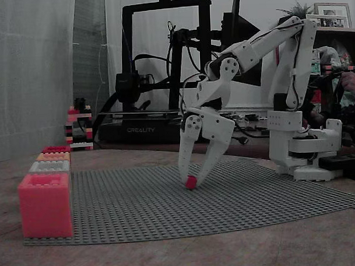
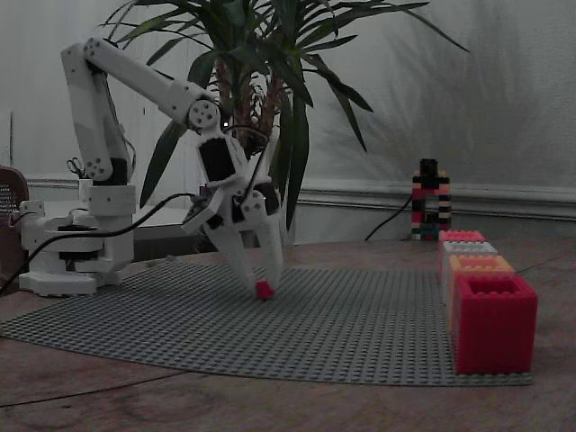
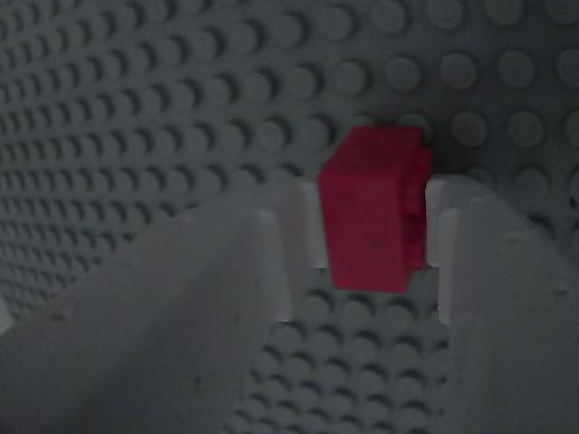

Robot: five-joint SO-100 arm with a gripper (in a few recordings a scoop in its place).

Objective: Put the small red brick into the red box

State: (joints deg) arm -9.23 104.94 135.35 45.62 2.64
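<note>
Gripper pointed down at the grey studded baseplate, its two white fingers nearly closed on the small red brick, which sat between the fingertips at the plate's surface. In the wrist view the brick filled the narrow gap between both fingers. Well away from the gripper, at the plate's edge, stood the red box, nearest in a row of boxes.

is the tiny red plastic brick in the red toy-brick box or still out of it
Out. The tiny red plastic brick sits between the white tool's fingertips down at the grey studded baseplate, well apart from the red toy-brick box.
</note>
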